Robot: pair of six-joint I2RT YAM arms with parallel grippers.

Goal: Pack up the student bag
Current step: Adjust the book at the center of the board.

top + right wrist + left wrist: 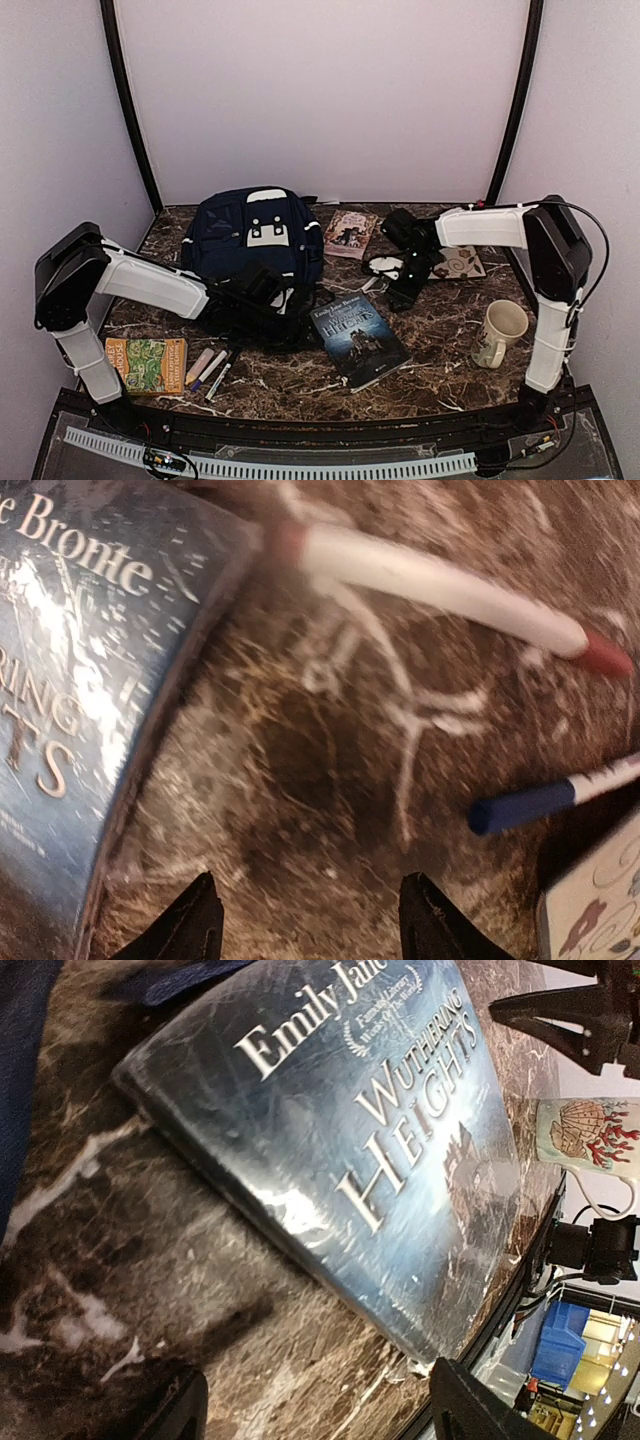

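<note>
- Left gripper (pixel 318 1385): jaws wide, with only bare tabletop between them. It sits low, facing the Wuthering Heights paperback (pixel 380 1160), which lies flat just ahead.
- Right gripper (pixel 310 880): jaws apart and empty. It hovers over the tabletop between that paperback's edge and two pens, a white pen with red cap (pixel 450 590) and a blue-capped pen (pixel 540 805), touching neither.
- Student bag (pixel 255 232): far-left of centre, white-patched face up, long axis running far to near, dark straps spilling toward the left jaws.
- The bag lies just behind and left of the left jaws and well apart from the right jaws, so the left arm is nearer. Cannot tell whether any zip is open.
- The paperback's long axis slants far-left to near-right between the two grippers, its far end near the straps.
- Judgement: nothing looks packed yet. The likely next move is to pick up a loose item and carry it toward the bag.
- Surface: dark, glossy marble-pattern table (pixel 440 365). Also on it are a mug (pixel 500 332), a green book (pixel 147 362), markers (pixel 210 370), a small paperback (pixel 350 232) and a patterned notebook (pixel 462 262).
- Room: pale walls (pixel 320 100) on three sides.
</note>
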